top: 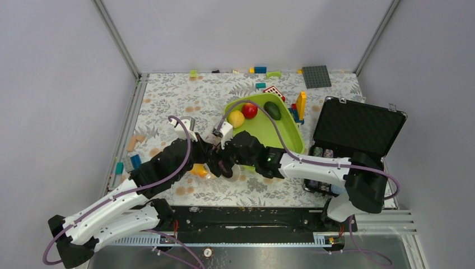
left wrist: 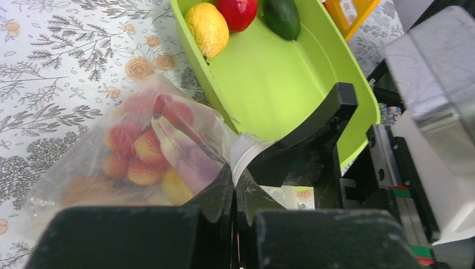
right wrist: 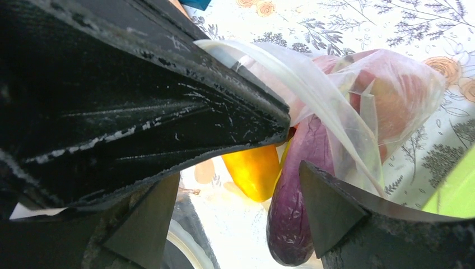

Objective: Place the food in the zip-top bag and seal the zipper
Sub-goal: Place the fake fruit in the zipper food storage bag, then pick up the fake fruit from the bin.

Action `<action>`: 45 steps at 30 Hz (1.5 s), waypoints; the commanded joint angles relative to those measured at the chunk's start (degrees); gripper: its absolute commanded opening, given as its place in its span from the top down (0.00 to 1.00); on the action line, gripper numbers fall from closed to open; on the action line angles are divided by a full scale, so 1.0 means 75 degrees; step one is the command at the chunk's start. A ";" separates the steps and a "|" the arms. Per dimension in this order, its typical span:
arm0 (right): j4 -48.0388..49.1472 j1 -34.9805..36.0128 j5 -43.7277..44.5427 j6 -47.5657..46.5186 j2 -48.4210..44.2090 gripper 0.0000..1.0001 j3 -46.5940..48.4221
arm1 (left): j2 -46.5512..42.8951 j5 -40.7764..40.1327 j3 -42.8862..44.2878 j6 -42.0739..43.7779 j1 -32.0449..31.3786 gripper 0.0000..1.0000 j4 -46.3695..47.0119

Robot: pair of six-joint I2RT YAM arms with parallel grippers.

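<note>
Left wrist: L gripper [left wrist: 234,188] pinched on zip-top bag [left wrist: 84,168]; R gripper [right wrist: 240,171] jaws wide

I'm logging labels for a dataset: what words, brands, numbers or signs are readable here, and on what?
None readable. The bag, green tray, toy food and black case show no lettering; small items inside the case are too small to tell.

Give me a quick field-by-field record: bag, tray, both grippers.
Bag: clear plastic zip-top bag, beside the tray
In bag: purple toy eggplant, red toy grape bunch
Tray: lime-green plastic tray holding yellow toy lemon, red toy apple, dark green toy fruit
Left gripper: shut on the bag's edge
Right gripper: open, at the bag's mouth
</note>
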 commanded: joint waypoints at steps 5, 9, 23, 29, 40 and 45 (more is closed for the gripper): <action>-0.0071 0.0231 0.1283 -0.0854 -0.1862 0.01 -0.0622 | -0.0080 -0.0103 0.0099 -0.0160 0.0034 1.00 0.0781; -0.0136 0.0132 0.2578 -0.1176 -0.2642 0.01 -0.1084 | -0.0100 -0.0187 0.0094 -0.0158 0.0034 1.00 0.0747; -0.2023 -0.2933 0.2415 0.0784 -0.0981 0.00 0.0209 | -0.0100 -0.0383 0.0130 -0.0145 0.0029 1.00 0.0638; -0.2369 -0.3614 0.2415 0.1293 0.0645 0.00 0.1421 | -0.0197 -0.0484 0.0113 -0.0111 0.0027 1.00 0.0617; -0.2620 -0.3843 0.3304 0.1643 0.2677 0.00 0.3227 | -0.0204 -0.0593 0.0117 -0.0089 0.0028 1.00 0.0565; -0.2854 -0.3962 0.3320 0.1951 0.3485 0.00 0.3976 | -0.0173 -0.0603 0.0119 -0.0080 0.0027 1.00 0.0574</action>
